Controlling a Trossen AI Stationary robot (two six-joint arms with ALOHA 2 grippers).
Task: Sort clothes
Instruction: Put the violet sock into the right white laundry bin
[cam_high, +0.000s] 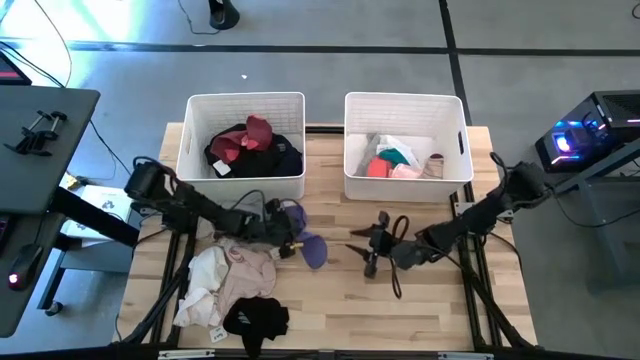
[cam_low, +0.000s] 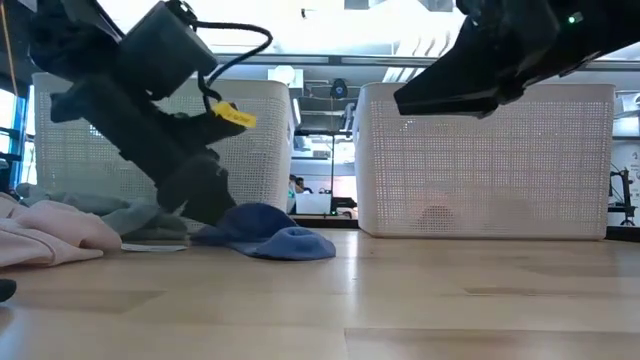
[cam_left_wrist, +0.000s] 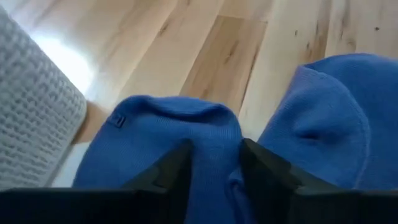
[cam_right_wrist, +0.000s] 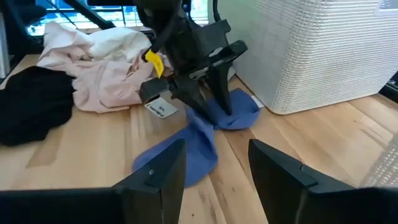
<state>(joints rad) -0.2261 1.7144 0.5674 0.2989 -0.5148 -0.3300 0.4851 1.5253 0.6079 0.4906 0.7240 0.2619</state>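
A blue garment (cam_high: 312, 246) lies spread on the wooden table (cam_high: 430, 310), just in front of the left bin. My left gripper (cam_left_wrist: 214, 168) slants down onto it and is closing on a raised fold; the low view shows the same gripper (cam_low: 205, 205) down at the cloth (cam_low: 280, 240). My right gripper (cam_high: 372, 246) hovers open to the right of the garment, touching nothing. Its wrist view looks past its two fingers (cam_right_wrist: 214, 162) at the blue cloth (cam_right_wrist: 186, 158) and at my left gripper (cam_right_wrist: 208, 102). A cream and pink heap of clothes (cam_high: 230, 275) and a black garment (cam_high: 255, 318) lie at the near left. My left gripper is closing on a raised fold of the blue garment (cam_left_wrist: 214, 140) between its two fingers (cam_left_wrist: 177, 168). It comes slanting down from the table's left. The rest of the garment lies slack on the table on both sides of the fingers.
Two white bins stand at the far edge. The left bin (cam_high: 245, 100) holds maroon and black clothes, and the right bin (cam_high: 405, 100) holds teal, pink and white ones. Bare wood lies in front of the right bin.
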